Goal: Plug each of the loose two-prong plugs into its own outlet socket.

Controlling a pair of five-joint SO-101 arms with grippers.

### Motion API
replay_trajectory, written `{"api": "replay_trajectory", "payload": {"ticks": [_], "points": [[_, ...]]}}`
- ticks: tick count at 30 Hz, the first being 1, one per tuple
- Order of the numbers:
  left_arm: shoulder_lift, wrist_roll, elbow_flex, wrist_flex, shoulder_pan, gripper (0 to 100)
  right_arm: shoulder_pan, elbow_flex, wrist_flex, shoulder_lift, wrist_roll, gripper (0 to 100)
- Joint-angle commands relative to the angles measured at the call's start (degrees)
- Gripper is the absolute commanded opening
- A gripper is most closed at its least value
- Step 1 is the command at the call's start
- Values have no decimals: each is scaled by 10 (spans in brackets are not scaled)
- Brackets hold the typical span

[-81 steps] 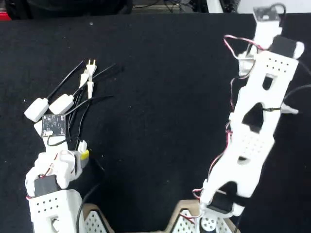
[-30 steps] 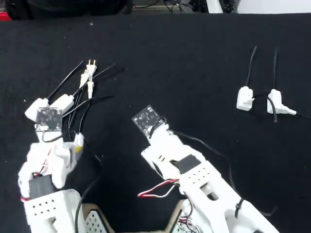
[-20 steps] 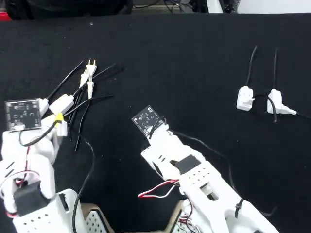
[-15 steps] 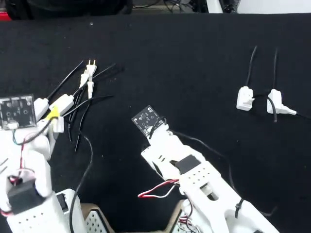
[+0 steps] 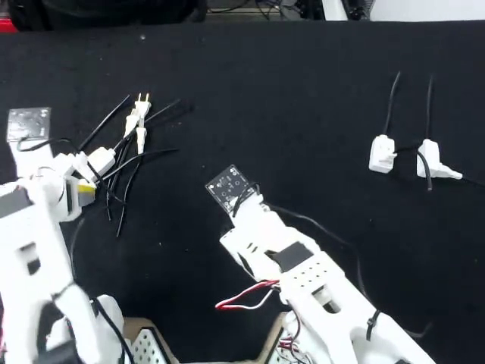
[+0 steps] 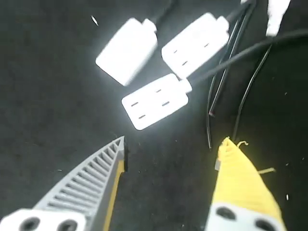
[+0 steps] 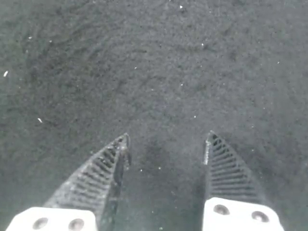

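Outlet sockets (image 6: 155,101) lie just past my left hand (image 6: 172,142): three smooth white blocks with rounded corners, two of them showing paired slots, close together by the table's (image 5: 288,91) left edge. That hand hangs above them, spread wide with nothing in it. One finger (image 6: 91,183) is grey ribbed plastic tapering to a point, the other is yellow. My right hand (image 7: 166,139) is over bare table around the middle of the near half, its two dark, ribbed, wedge-shaped fingers well apart and empty. The table surface is matte black with a fine felt-like grain and a few pale specks. Beyond the sockets, the loose two-prong plugs (image 5: 139,115) lie bunched, small white bodies with brass-coloured prongs, and thin black cords (image 5: 125,171) fan out between them and the sockets. Near the right edge two more white moulded pieces (image 5: 381,153) lie side by side, their black cords running toward the far edge.
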Motion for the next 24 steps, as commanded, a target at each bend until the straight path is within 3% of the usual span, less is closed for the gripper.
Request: {"api": "replay_trajectory", "payload": {"ticks": [1,8,11,15,24], "points": [[69,-6,-50,-5,-2,303,-6,-1,-13,-12,1,230],[135,-19,-74,-9,14,304,-6,-1,-13,-12,1,230],[148,-76,-79,-13,28,304,-6,-1,-13,-12,1,230],[173,-128,-73,-57,44,300,-6,-1,-13,-12,1,230],[251,-146,-78,-164,17,300,-8,-1,-13,-12,1,230]]}}
